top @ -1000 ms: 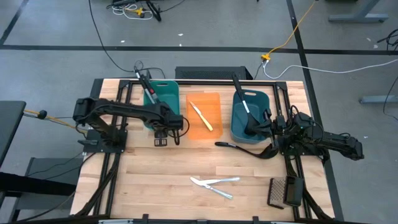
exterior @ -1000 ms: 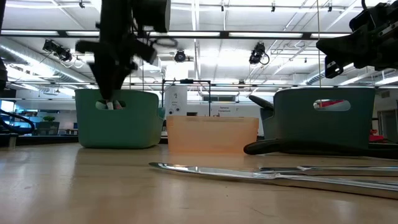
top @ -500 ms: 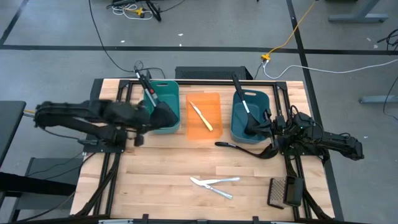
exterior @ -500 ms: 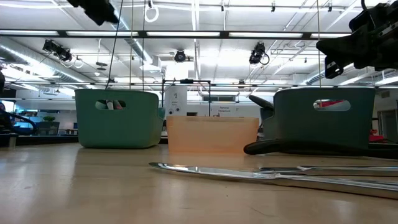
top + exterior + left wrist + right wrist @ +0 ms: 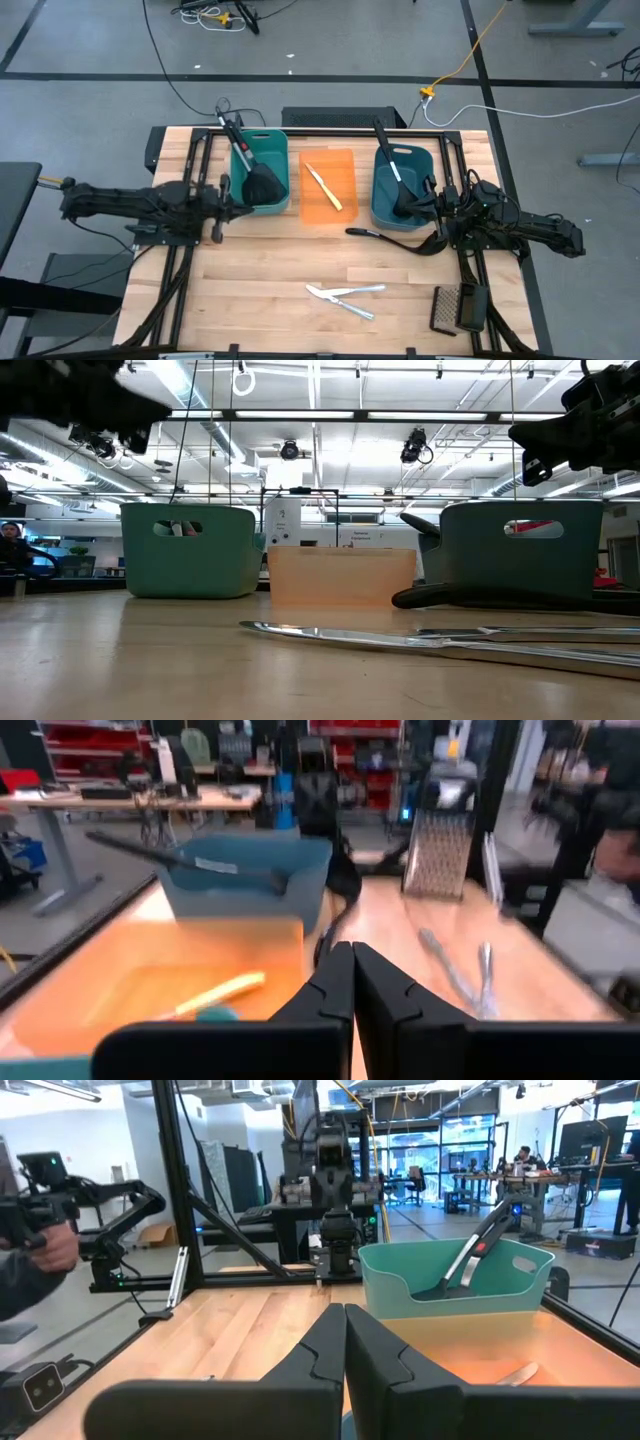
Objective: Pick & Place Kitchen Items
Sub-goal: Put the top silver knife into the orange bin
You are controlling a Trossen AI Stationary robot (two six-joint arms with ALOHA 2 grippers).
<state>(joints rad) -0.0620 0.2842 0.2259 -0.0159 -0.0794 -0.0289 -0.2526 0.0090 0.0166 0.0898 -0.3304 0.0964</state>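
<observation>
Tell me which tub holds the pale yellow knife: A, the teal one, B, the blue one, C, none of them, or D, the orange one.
D: in the high view the pale yellow knife lies inside the orange tub, between the other two tubs.

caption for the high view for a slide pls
Left tool shut beside the teal tub, right tool shut by the blue tub; knives still on the table.

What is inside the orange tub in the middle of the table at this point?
The translucent orange plastic tub holds one pale yellow table knife, lying diagonally on its floor. From above nothing else shows inside; in the low view its frosted wall hides the contents.
</observation>
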